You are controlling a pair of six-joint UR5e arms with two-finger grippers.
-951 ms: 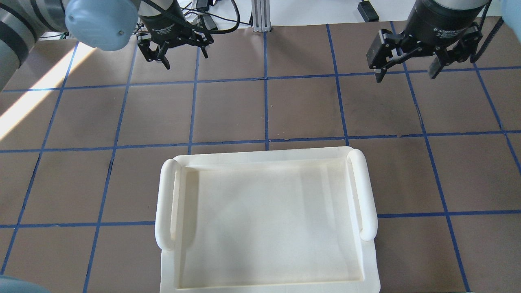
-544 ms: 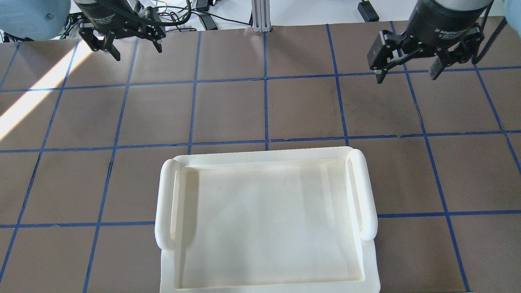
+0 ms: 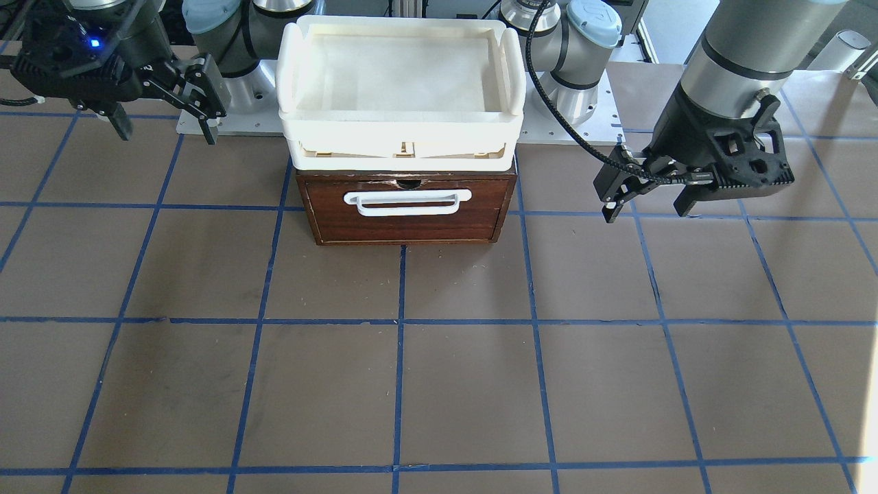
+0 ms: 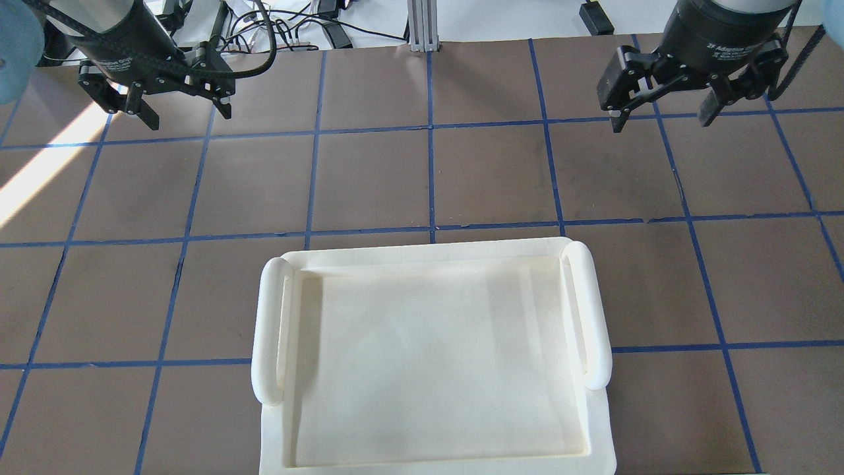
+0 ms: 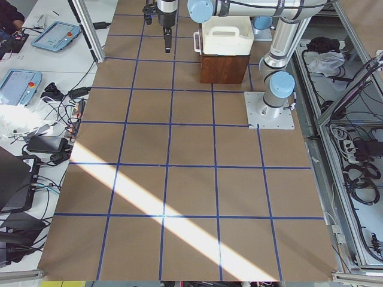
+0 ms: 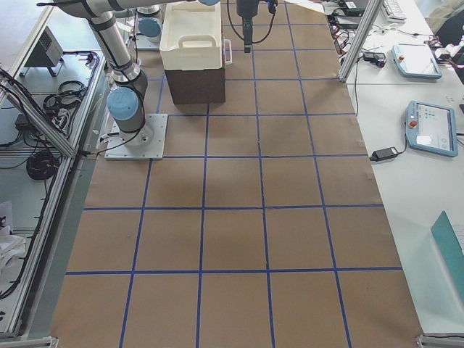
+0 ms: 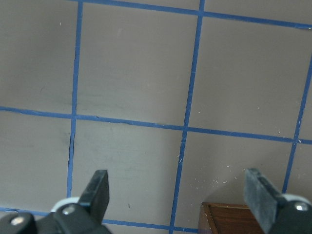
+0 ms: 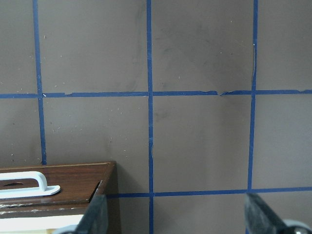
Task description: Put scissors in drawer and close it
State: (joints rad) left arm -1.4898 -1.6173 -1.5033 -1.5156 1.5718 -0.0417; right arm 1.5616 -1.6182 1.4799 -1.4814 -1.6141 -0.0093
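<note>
Seemingly shut, the drawer (image 3: pixel 411 226) sits under 2 stacked trays (image 3: pixel 398 147), scissors visible nowhere, while the left fingers (image 3: pixel 610 202) and right fingers (image 3: pixel 208 116) hang spread and empty on either side, about equally near its handle (image 3: pixel 408 200).

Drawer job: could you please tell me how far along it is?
The drawer is shut. No scissors show in any view, so they may be inside; that is hidden. The left gripper and right gripper hang open and empty, off to its sides. Nothing visibly remains.

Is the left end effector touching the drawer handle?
Apart. The front-facing view shows the left end effector far from the drawer handle, table between.
</note>
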